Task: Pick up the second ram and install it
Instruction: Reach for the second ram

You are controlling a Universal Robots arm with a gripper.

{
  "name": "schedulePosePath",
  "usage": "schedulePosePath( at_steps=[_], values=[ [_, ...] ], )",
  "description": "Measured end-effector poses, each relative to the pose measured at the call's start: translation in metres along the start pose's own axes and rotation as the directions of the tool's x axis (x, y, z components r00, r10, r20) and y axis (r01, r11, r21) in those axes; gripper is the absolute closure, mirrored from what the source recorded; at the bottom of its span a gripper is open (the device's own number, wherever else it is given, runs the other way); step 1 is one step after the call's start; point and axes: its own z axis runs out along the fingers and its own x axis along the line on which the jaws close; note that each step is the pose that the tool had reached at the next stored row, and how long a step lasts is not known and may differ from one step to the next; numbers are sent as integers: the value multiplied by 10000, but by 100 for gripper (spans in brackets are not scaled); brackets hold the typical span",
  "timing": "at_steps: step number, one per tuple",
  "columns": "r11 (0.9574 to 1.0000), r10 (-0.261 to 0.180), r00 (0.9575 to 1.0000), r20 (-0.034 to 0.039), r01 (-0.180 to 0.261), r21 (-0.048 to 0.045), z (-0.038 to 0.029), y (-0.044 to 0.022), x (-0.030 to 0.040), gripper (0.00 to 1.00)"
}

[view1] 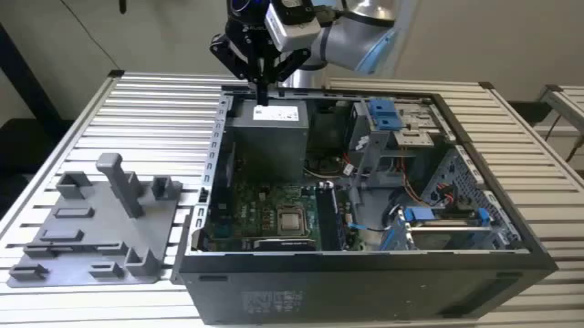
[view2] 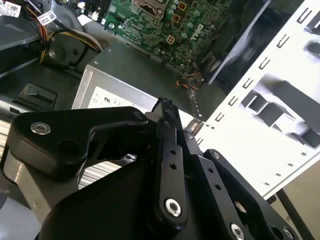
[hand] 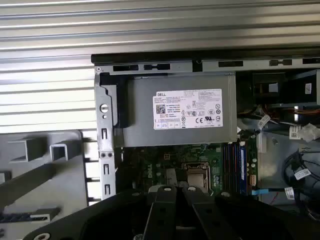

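Note:
My gripper [view1: 262, 100] hangs shut, with nothing between its fingers, over the back of the open computer case [view1: 365, 273], just above the grey power supply [view1: 273, 130]. In both wrist views its black fingers [view2: 167, 150] press together. A dark flat strip with a pale label [hand: 22, 218], which looks like the second ram, lies on the grey holder tray [hand: 70, 165], apart from the gripper. The memory slots [hand: 231, 165] run along the green motherboard [hand: 165, 167] beside the processor socket, and a blue-edged strip [hand: 242, 162] stands in the outermost one.
The holder tray [view1: 91, 256] sits on the slatted table at the exterior view's left, with a tall post [view1: 123, 184] and several blocks. Drive cages with blue clips [view1: 385, 113], cables [hand: 295, 175] and a fan fill the case's other side.

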Motion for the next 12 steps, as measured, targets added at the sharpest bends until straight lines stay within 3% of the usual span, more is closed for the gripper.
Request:
schedulePosePath(
  at_steps=[12],
  values=[
    [10000, 0, 10000, 0, 0, 1, 0, 0, 0, 89]
  ],
)
